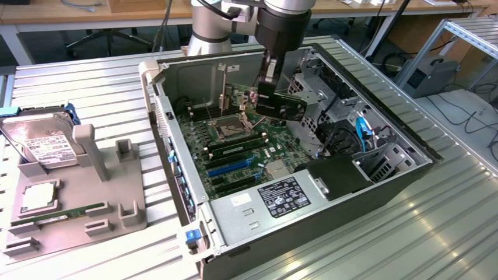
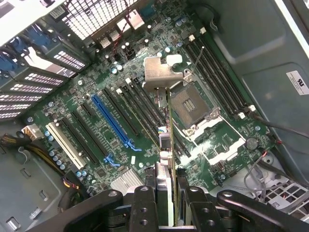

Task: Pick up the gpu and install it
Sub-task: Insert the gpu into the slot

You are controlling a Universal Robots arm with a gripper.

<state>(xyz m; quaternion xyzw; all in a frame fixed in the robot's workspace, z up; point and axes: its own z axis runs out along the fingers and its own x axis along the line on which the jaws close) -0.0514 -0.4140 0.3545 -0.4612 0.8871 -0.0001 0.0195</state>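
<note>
Pinching the gpu [image 1: 286, 109] edge-on between the jaws, silvery bracket [image 2: 161, 72] at the end away from them. Held over the motherboard [image 1: 233, 149] inside the open computer case [image 1: 350, 233], just beside the processor socket [image 2: 193, 104]; touching a slot or not, cannot tell. At the case's near end, labelled power supply [image 1: 269, 201]. Left on the surface [image 1: 78, 87], grey tray [image 1: 116, 219] holding hard drive [image 1: 43, 143], processor chip [image 1: 39, 198], green memory stick [image 1: 66, 213].
</note>
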